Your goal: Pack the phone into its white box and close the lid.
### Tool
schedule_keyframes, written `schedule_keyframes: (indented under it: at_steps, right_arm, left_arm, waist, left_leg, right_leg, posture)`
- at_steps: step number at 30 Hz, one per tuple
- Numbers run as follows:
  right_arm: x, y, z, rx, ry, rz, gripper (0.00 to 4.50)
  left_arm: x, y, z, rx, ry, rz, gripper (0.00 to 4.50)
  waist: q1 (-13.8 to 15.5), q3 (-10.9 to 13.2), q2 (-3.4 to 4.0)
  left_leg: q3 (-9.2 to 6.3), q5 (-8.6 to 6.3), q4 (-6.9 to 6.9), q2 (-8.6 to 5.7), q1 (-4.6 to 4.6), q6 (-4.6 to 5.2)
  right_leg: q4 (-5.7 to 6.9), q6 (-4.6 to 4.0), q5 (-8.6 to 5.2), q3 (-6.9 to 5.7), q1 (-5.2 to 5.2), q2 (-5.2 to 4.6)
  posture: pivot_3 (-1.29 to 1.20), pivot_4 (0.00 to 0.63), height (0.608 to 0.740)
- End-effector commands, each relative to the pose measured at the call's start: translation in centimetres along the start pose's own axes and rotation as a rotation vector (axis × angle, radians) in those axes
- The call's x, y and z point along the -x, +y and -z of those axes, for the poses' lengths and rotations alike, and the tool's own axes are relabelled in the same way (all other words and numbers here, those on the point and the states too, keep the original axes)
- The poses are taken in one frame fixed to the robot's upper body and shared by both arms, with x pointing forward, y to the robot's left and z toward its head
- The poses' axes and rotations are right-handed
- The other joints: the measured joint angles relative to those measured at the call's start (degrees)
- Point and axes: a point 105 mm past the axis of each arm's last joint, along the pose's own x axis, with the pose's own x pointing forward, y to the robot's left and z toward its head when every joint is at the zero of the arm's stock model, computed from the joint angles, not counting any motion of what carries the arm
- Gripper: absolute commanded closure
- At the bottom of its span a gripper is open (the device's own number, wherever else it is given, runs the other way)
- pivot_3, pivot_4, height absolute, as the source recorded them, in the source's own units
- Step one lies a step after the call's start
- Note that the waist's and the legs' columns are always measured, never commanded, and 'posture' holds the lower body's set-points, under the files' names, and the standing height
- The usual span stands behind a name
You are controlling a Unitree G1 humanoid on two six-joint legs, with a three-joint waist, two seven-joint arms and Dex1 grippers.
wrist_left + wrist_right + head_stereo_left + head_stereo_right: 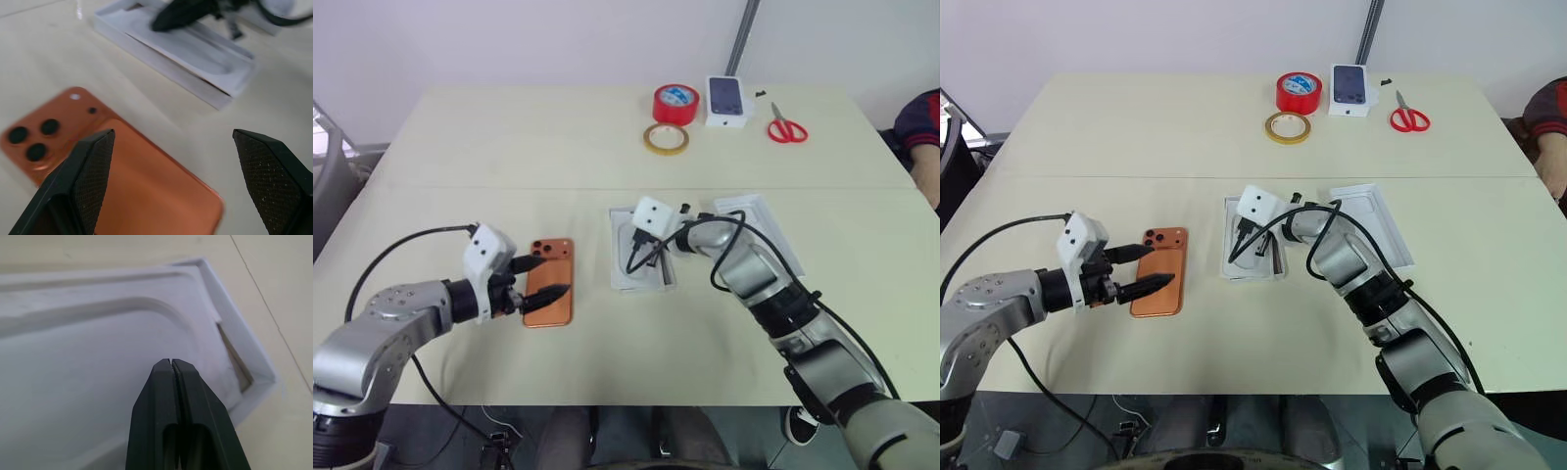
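The copper-orange phone (551,294) lies back up on the table, camera cluster at its far end. My left gripper (543,277) is open just above it, one finger on each side of its middle; the left wrist view shows the fingertips (98,147) spread wide, the left one over the orange back (142,191), the right one over bare table. The white box (619,283) sits to the phone's right with a thin white insert (73,362) lying in it. My right gripper (171,363) is shut with nothing between the fingers, tips down at the insert. The lid (1376,211) lies inner face up further right, partly behind my right arm.
At the far edge lie a red tape roll (676,103), a yellowish tape ring (666,138), a small white box printed with a dark phone (728,100) and red scissors (787,128). A person's sleeve (920,122) shows at the right edge.
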Motion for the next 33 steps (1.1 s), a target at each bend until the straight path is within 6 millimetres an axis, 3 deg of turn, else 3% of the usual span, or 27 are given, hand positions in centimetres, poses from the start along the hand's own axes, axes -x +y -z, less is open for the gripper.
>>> schedule_keyframes:
  at_steps: [1, 13, 18, 19, 21, 25, 28, 33]
  right_arm:
    - [-0.2, -1.5, -1.1, 0.064, -0.028, 0.084, 4.45]
    - [-0.2, -0.8, -2.4, 0.228, -0.144, 0.123, 4.45]
    - [1.5, 0.1, -4.0, 0.162, -0.236, 0.052, 4.45]
    - [2.0, 1.1, -4.8, 0.115, -0.269, -0.005, 4.48]
    - [2.8, 3.2, -5.9, 0.076, -0.311, -0.106, 4.48]
    - [2.8, 6.5, -7.0, 0.070, -0.312, -0.236, 4.48]
    - [1.9, 7.6, -6.7, 0.104, -0.237, -0.266, 4.48]
    - [0.1, 9.2, -6.3, 0.186, -0.132, -0.335, 4.48]
  left_arm:
    - [0.2, -1.0, -1.2, -0.056, -0.048, 0.028, 0.47]
    - [-0.4, -1.1, -1.0, -0.041, -0.069, 0.009, 0.47]
    - [0.2, 1.4, -1.1, 0.033, -0.089, -0.135, 0.47]
    - [1.1, 3.0, -1.2, 0.103, -0.115, -0.224, 0.23]
    - [2.9, 5.0, -1.0, 0.190, -0.138, -0.355, 0.23]
    - [5.2, 7.0, 0.8, 0.266, -0.050, -0.533, 0.23]
    - [5.7, 7.2, 1.8, 0.318, 0.011, -0.566, 0.23]
    - [4.7, 5.5, 3.4, 0.469, 0.101, -0.471, 0.23]
  waist:
    - [0.0, 0.0, 0.00]
    - [-0.1, 0.0, 0.00]
    - [0.0, 0.0, 0.00]
    - [0.0, 0.0, 0.00]
    - [-0.1, 0.0, -0.01]
    - [-0.6, 0.0, -0.02]
    - [-0.6, 0.0, -0.03]
    - [-0.8, 0.0, -0.03]
  left_leg:
    - [0.00, -0.01, -0.02, 0.00, 0.00, 0.02]
    - [0.00, -0.01, -0.01, 0.01, 0.00, 0.03]
    - [0.00, -0.01, 0.00, 0.01, 0.00, 0.04]
    - [-0.01, -0.01, 0.00, 0.03, 0.00, 0.04]
    - [-0.02, -0.01, -0.01, 0.05, 0.00, 0.04]
    - [-0.03, -0.02, -0.02, 0.13, 0.01, 0.05]
    - [-0.05, -0.02, -0.02, 0.09, 0.02, 0.05]
    - [-0.06, -0.01, -0.02, 0.07, 0.02, 0.03]
  right_leg:
    - [0.02, 0.00, 0.00, 0.00, -0.02, 0.00]
    - [0.06, 0.00, 0.00, 0.00, -0.03, 0.05]
    - [0.07, 0.01, 0.00, 0.00, -0.02, 0.05]
    - [0.08, 0.01, 0.00, -0.01, -0.02, 0.06]
    - [0.10, 0.01, 0.00, -0.02, -0.02, 0.07]
    - [0.10, 0.01, 0.00, -0.02, -0.04, 0.14]
    - [0.10, 0.01, 0.00, -0.02, -0.03, 0.12]
    - [0.12, 0.00, 0.00, -0.03, -0.08, 0.10]
  posture:
    - [0.00, 0.150, 0.740]
    - [0.00, 0.150, 0.740]
    - [0.00, 0.150, 0.740]
    - [0.00, 0.150, 0.740]
    - [0.00, 0.150, 0.740]
    - [0.00, 0.150, 0.740]
    - [0.00, 0.150, 0.740]
    - [0.00, 0.150, 0.740]
